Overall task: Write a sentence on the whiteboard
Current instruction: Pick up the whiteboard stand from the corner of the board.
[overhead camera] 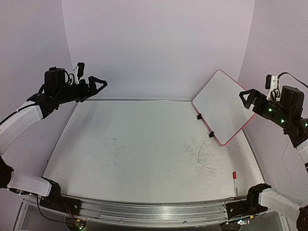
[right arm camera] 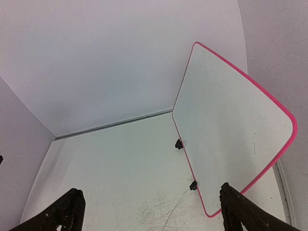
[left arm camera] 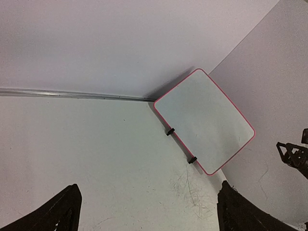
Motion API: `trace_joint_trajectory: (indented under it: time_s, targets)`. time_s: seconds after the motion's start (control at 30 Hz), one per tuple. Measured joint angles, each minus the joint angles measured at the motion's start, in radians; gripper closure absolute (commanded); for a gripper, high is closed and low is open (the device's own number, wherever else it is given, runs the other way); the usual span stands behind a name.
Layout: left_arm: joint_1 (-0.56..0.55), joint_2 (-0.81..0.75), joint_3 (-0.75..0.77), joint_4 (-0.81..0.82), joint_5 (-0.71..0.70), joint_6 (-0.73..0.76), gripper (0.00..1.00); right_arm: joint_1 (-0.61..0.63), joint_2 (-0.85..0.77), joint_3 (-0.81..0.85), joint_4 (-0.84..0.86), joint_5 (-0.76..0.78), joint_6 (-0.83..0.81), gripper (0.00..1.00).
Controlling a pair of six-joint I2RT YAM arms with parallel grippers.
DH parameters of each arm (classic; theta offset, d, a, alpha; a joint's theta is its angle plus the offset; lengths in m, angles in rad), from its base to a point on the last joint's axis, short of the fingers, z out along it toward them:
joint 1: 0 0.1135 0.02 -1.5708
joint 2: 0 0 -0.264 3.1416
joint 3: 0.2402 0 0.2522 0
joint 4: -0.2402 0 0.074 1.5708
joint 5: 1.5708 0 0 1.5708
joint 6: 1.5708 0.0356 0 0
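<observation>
The whiteboard (overhead camera: 222,107), a glossy white panel with a thin red rim and two black clip feet, stands tilted at the table's back right corner, leaning against the wall. It is also in the left wrist view (left arm camera: 204,120) and the right wrist view (right arm camera: 231,120). Its face is plain white; no sentence is written on it yet. A slim marker with a red end (overhead camera: 235,179) lies near the table's front right edge. My left gripper (overhead camera: 98,84) hangs open over the back left, empty (left arm camera: 149,187). My right gripper (overhead camera: 248,97) is open and empty just in front of the board's right side (right arm camera: 150,190).
Grey scribble marks (overhead camera: 207,156) cover the white table (overhead camera: 134,144) in front of the board. A metal rail (overhead camera: 144,99) runs along the table's back edge, and pale walls close in at the back and on both sides. The right arm's fingers (left arm camera: 293,156) show in the left wrist view.
</observation>
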Motion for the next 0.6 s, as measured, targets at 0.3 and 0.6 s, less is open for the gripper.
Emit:
trace_joint_trajectory:
  time_s: [0.3, 0.6]
  targets:
    - [-0.007, 0.039, 0.016, -0.023, -0.046, 0.09, 0.01, 0.27, 0.128, 0.003, 0.038, 0.068, 0.041, 0.02]
    - [-0.006, 0.174, 0.132, -0.072, -0.105, 0.18, 0.01, 0.57, 0.501, 0.035, 0.083, 0.275, 0.18, 0.02]
